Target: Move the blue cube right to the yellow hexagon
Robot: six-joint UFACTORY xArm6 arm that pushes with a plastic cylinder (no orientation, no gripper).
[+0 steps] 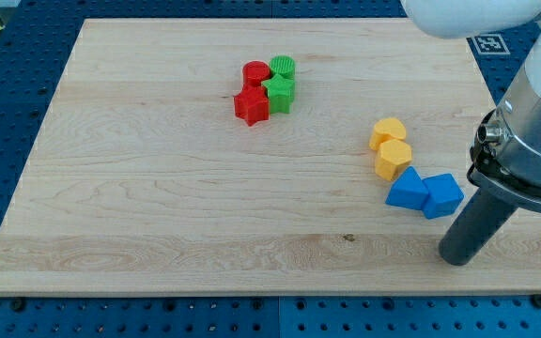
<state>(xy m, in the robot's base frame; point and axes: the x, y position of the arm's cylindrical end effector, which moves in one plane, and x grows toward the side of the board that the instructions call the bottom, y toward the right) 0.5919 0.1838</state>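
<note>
The blue cube (443, 195) lies at the view's right, touching a second blue block (408, 190) on its left. The yellow hexagon (393, 159) sits just above and left of the blue pair, touching the second blue block, with another yellow block (388, 132) touching it above. My tip (456, 257) rests on the board below and slightly right of the blue cube, a short gap apart from it.
A cluster at the view's top centre holds a red cylinder (255, 72), a green cylinder (283, 67), a red star (251, 106) and a green star (279, 92). The board's right edge (524, 169) is close to my tip.
</note>
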